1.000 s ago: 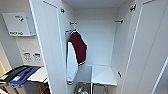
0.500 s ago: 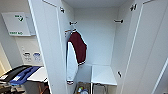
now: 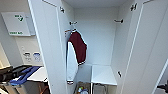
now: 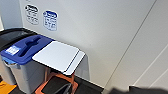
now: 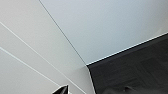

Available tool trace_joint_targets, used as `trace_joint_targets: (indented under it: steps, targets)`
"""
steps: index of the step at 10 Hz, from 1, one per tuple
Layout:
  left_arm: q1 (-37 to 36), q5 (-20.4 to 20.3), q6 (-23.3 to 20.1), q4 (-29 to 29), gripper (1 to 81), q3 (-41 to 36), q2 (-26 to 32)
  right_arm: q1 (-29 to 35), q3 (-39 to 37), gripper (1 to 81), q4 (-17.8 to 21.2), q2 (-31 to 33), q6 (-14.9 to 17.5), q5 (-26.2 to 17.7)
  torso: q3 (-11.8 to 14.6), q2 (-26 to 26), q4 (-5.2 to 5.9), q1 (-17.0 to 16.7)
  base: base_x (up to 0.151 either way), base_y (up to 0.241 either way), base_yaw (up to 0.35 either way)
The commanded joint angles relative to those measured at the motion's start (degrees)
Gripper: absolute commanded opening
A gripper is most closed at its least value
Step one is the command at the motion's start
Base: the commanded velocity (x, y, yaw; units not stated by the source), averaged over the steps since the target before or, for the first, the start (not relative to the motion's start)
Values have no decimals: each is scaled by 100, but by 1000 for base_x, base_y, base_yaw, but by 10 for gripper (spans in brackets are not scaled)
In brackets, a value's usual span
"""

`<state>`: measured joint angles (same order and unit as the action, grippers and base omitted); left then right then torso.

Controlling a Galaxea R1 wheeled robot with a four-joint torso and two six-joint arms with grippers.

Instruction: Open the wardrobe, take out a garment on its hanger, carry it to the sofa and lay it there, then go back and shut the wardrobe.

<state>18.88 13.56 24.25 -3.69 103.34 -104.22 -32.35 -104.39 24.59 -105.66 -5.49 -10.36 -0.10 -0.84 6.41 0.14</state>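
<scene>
The wardrobe [image 3: 100, 37] stands right in front of me with both white doors swung wide: the left door [image 3: 47, 45] and the right door [image 3: 150, 50]. Inside on the left hangs a maroon jacket [image 3: 78, 47] with white sleeves and striped cuffs, under a dark rail bracket [image 3: 73, 23]. A white shelf [image 3: 103, 74] sits low in the wardrobe, with small items [image 3: 81, 88] on the floor beneath. A dark part of my right arm [image 3: 162, 87] pokes in at the lower right of the head view. The right wrist view faces white panels [image 5: 37, 62] and dark floor [image 5: 140, 70].
Left of the wardrobe stand a grey bin with a blue lid [image 4: 22, 50], a black-rimmed bin behind it, and a white-lidded bin [image 4: 58, 56] on an orange frame. A white first-aid box [image 3: 17, 23] hangs on the wall above them.
The whole head picture is nearly the same, but both my hands have moved up. Nothing in the wardrobe has moved.
</scene>
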Motion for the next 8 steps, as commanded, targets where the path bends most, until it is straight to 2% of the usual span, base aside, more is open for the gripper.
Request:
trace_joint_targets:
  steps: [1, 3, 6, 8]
  targets:
    - [-1487, 1044, 45, 932, 811, 494, -654, 1252, -107, 811, 644, 191, -14, -757, 0, -2, 0, 0, 0, 0, 0]
    - [-1822, 1376, 45, 1316, 811, 783, -1406, 1568, 50, 811, 924, 34, -5, -1133, -2, 0, 0, 0, 0, 0, 0]
    - [-2068, 1492, 45, 1906, 811, 943, -2427, 2043, 532, 811, 1276, -336, -5, -1731, -6, 4, 0, 7, 0, 0, 0]
    - [-1936, 1492, 45, 2154, 811, 864, -3015, 1956, 1296, 811, 1435, -458, 4, -1663, -9, 6, 0, 9, 0, 0, 0]
